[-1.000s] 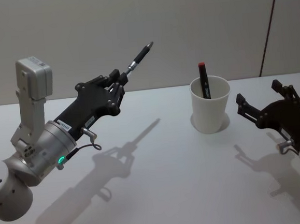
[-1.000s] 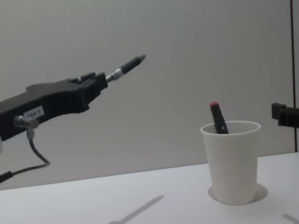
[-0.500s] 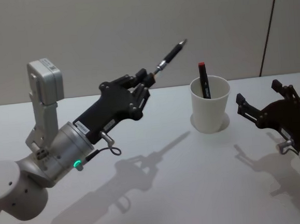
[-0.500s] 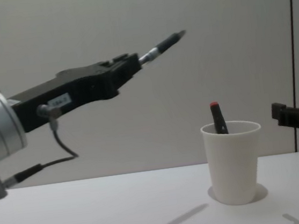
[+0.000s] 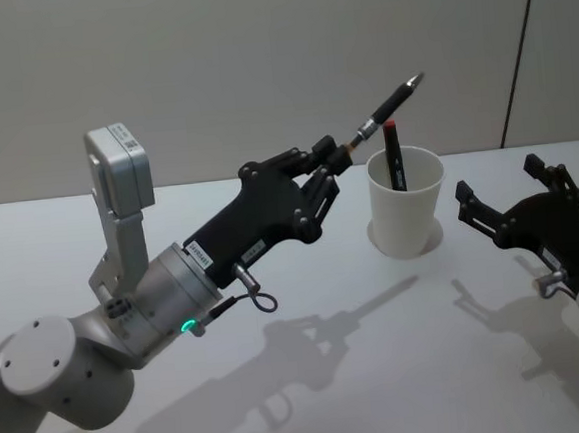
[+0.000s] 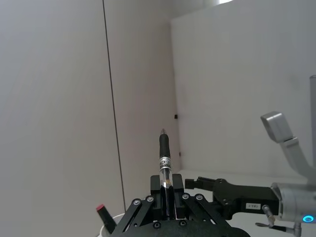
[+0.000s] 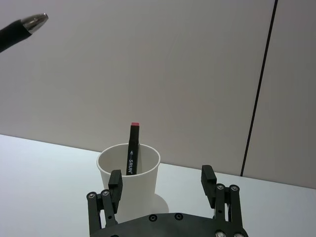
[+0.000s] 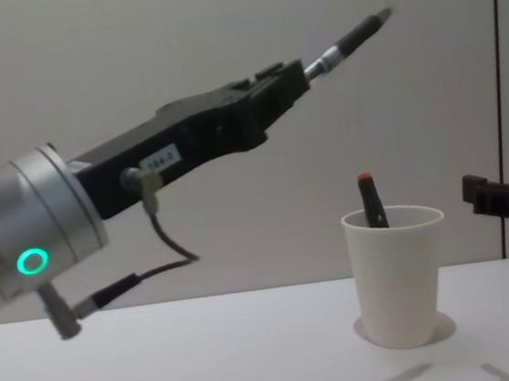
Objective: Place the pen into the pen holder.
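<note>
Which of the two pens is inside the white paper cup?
The black marker with the red end leans inside the paper cup; the silver-tipped black pen is held in the air by the left gripper.

Left gripper (image 8: pixel 291 78) up high, clamped on the pen (image 8: pixel 353 35); the pen slants up and right, tip above the pen holder (image 8: pixel 398 280). Holder stands on the table (image 8: pixel 164 366), right side, with a red-capped marker (image 8: pixel 371 201) in it. Right gripper (image 8: pixel 504 201) at the right edge, about rim height.
</note>
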